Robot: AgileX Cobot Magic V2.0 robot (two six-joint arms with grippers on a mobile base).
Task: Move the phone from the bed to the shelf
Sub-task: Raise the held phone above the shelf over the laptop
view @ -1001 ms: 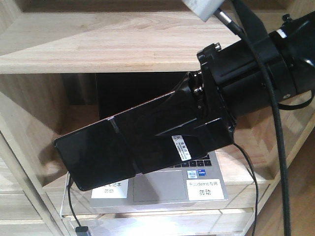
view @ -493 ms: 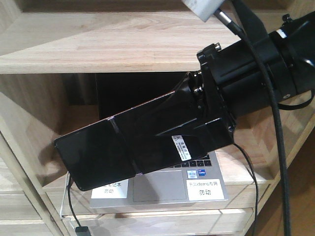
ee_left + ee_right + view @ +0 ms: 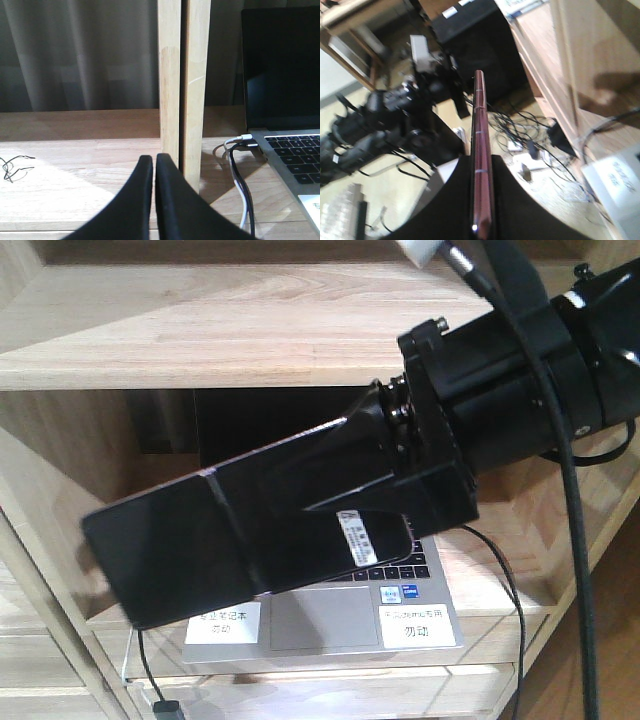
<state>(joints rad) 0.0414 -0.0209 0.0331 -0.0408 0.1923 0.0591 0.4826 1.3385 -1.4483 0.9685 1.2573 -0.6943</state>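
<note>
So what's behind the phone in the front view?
Behind the phone, held in the right pincer, sits an open laptop on the shelf. Its trackpad, labels and a few keys show; the phone hides most of its keyboard and screen.

Right claw point(image 3: 330, 490) clamped; left claw point(image 3: 154, 172) closed.

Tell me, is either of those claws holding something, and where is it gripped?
The right gripper holds the phone by its sticker end, one finger on each flat face. The left gripper is shut and holds nothing.
</note>
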